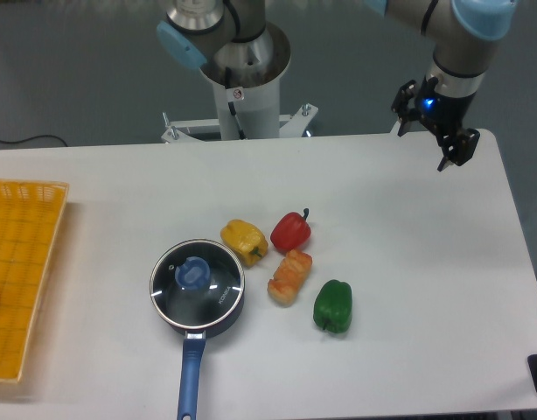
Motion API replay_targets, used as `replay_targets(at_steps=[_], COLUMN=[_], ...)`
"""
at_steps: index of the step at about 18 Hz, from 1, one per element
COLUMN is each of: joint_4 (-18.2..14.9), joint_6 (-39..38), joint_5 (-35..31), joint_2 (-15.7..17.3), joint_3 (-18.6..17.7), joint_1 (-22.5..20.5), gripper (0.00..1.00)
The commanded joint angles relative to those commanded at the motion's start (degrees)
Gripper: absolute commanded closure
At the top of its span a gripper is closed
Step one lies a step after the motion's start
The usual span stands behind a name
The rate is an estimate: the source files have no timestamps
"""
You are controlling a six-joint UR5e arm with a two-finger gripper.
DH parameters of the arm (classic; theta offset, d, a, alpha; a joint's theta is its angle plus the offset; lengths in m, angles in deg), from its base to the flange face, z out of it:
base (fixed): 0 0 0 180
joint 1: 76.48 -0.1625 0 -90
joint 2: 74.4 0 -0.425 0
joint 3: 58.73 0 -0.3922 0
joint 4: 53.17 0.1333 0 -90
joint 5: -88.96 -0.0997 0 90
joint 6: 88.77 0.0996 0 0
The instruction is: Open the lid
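step: approach, lid [197, 278] seated on saucepan [195, 328] | hand [450, 150] well apart, finger state unclear | next: descend over blue knob [194, 273]

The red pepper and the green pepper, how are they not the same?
The red pepper is red; the green pepper is green. The red pepper sits farther back on the table, beside the yellow pepper; the green pepper sits nearer the front, off by itself. The red pepper shows a dark curled stem on top; no stem shows on the green pepper. Both rest on the white table, right of the saucepan.
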Motion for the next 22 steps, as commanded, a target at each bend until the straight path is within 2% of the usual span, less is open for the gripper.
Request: replay_targets(at_steps=[12,22], joint_4=[-0.18,-0.79], joint_6=[0.09,-4.74], joint_5=[0.35,-0.18], joint_2=[-0.18,2.11], joint_3=[-0.7,-1.93], joint_1=[-1.05,0.35], gripper=[0.0,0.0])
